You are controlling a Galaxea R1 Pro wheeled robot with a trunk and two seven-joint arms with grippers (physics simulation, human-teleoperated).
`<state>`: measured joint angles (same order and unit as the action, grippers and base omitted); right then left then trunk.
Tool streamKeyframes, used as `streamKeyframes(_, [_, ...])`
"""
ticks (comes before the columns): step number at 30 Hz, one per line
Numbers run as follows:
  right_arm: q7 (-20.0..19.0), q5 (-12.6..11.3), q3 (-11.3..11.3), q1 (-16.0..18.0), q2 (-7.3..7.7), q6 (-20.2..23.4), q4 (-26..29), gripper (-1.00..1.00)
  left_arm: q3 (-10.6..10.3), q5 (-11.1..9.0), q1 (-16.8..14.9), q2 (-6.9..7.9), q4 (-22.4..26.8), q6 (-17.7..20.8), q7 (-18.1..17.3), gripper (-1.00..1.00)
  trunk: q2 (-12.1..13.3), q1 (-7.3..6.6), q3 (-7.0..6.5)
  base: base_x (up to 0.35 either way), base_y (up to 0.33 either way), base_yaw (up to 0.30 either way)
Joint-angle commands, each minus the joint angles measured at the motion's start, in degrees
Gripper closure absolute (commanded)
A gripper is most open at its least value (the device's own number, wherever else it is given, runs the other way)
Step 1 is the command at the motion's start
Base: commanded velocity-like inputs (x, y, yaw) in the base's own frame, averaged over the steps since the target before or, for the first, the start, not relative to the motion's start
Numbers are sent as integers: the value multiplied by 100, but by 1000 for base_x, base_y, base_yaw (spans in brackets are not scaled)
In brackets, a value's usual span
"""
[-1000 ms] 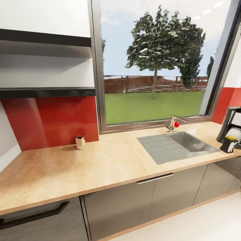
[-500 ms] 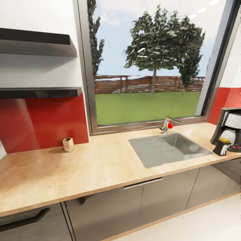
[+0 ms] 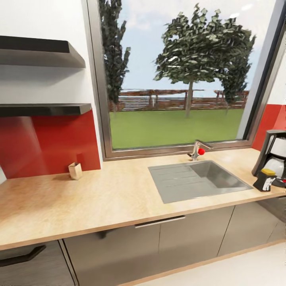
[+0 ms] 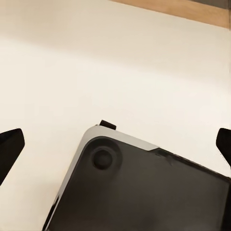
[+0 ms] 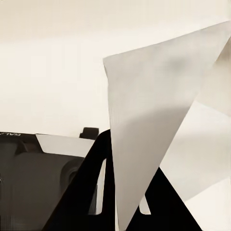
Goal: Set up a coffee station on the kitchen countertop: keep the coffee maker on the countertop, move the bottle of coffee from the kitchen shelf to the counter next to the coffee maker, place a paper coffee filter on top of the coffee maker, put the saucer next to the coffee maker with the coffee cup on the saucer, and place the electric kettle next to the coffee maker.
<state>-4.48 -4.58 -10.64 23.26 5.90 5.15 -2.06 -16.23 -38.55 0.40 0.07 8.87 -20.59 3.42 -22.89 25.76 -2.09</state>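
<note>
Pinching paper coffee filter [image 5: 144, 125], left jaws spread

Steel sink [image 3: 198, 180], red-knobbed tap [image 3: 197, 150], window [image 3: 178, 75]

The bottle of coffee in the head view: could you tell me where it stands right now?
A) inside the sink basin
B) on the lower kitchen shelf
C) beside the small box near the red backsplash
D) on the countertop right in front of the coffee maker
D: the bottle of coffee, yellow cap up, stands on the countertop at its right end, directly in front of the coffee maker, just off the right corner of the sink.
</note>
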Motion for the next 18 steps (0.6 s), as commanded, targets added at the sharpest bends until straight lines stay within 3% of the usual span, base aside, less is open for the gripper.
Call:
streamKeyframes(1, [-13,-62,-43,1,0,16,-6,100,-50,-30,4,2,10,-16,36,-100,-3,2,0,6,-325,20])
streamKeyframes(18, [-29,-61,-43,-18,-9,49,-7,100,-55,-27,7,2,9,-20,36,-100,-3,2,0,1,-325,3])
